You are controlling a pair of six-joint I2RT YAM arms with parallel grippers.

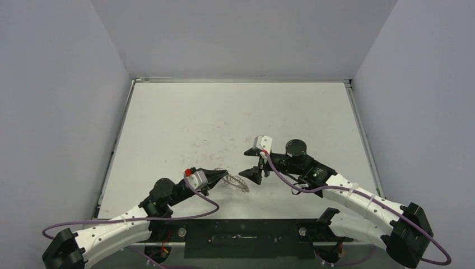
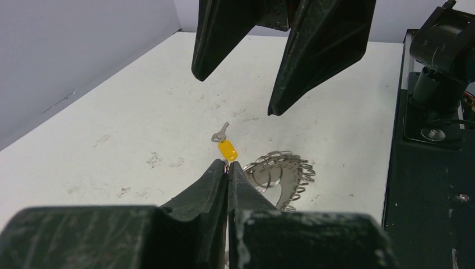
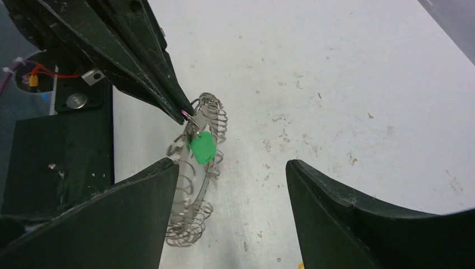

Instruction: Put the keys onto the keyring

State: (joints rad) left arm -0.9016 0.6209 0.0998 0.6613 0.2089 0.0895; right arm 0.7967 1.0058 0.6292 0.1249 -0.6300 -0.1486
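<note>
left to right. the white table (image 1: 185, 112) meets a grey wall (image 1: 56, 112) along its left edge, and open surface runs from that edge to the left gripper (image 1: 219, 175). its jaws are pressed fully together, pinching a small wire loop at the rim of the keyring (image 1: 237, 182). the keyring is held in the air close to the table's near edge, with the pinched side highest. the green-headed key (image 3: 203, 147) hangs against the keyring just below the pinch. the yellow-headed key (image 2: 227, 149) shows just beyond the same fingertips, blade pointing away. whether either key is threaded on a loop cannot be told. the right gripper (image 1: 244, 162) faces the keyring from just beside it, its 2 fingers spread wide, holding nothing and touching neither key. beyond it, open surface reaches the far and right edges.
</note>
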